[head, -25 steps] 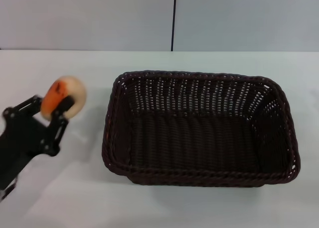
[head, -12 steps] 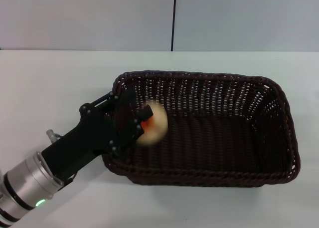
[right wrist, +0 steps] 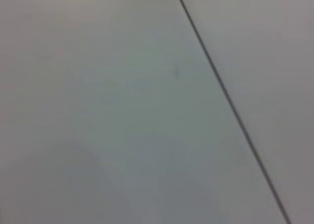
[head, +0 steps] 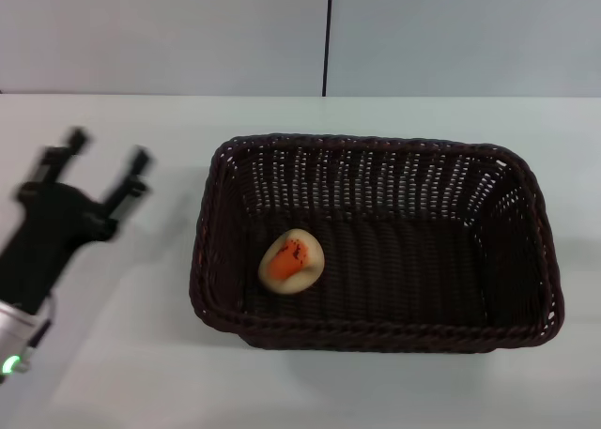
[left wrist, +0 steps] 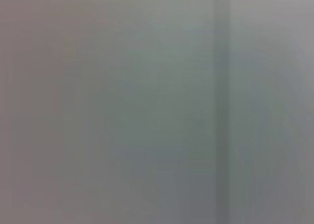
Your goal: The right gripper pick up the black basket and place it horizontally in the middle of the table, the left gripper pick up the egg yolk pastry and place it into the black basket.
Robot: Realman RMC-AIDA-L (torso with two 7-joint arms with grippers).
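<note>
The black basket (head: 526,180) lies lengthwise across the middle of the white table (head: 113,354) in the head view. The egg yolk pastry (head: 292,261), pale cream with an orange-red patch, lies inside the basket on its floor, near the left wall. My left gripper (head: 105,149) is open and empty, above the table to the left of the basket, well apart from it. The right gripper is out of view. Both wrist views show only a plain grey surface.
A grey wall with a dark vertical seam (head: 327,35) stands behind the table's far edge. White tabletop shows on all sides of the basket.
My left gripper carried the pastry to the right over the basket, let it go, then drew back to the left. The pastry now rests inside the basket. The basket has not moved.
</note>
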